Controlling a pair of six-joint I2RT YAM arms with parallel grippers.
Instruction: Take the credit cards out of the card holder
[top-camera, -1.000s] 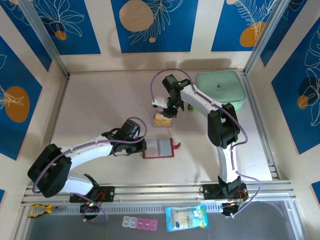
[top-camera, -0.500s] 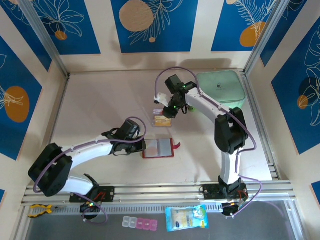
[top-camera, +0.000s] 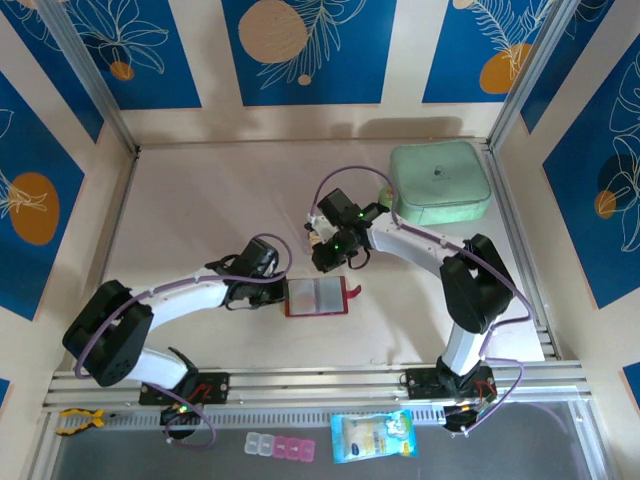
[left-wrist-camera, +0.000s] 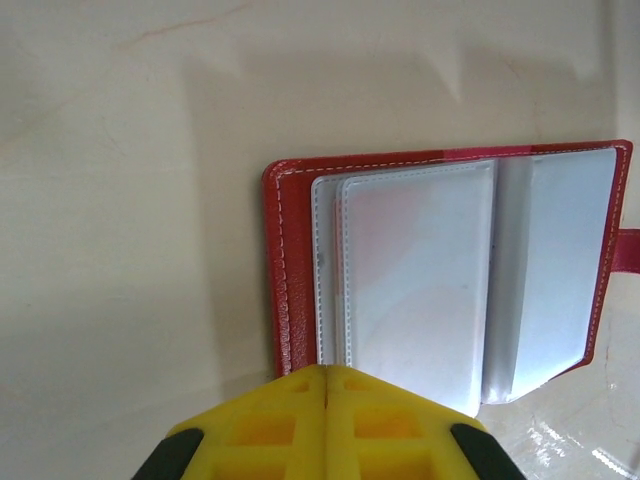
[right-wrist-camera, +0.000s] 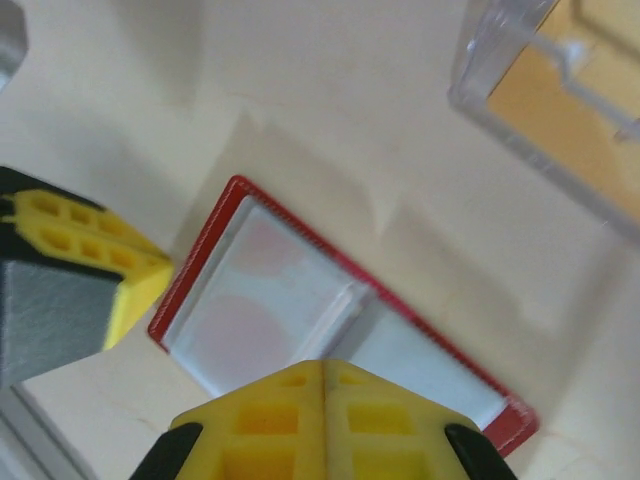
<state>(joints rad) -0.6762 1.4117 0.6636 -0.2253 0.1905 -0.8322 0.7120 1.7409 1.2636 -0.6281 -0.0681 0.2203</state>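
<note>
Centre of the overhead frame, slightly low, on the desk: card holder (top-camera: 318, 297), red leather-like, lying open and flat, white stitching along its border, pale clear sleeves fanned across both halves, snap tab (top-camera: 353, 291) pointing right. Faint pink patches show through the left sleeves in the right wrist view. Left gripper (top-camera: 284, 292) sits at the holder's left edge, jaws pressed together. Right gripper (top-camera: 327, 262) hangs just above the holder's upper edge, jaws likewise pressed together, nothing between them. Clear tray (right-wrist-camera: 500, 95) with an orange-yellow credit card (right-wrist-camera: 570, 125) inside lies close by. Against a second ago: the right gripper has moved from beside the tray toward the holder; holder and left gripper unchanged.
</note>
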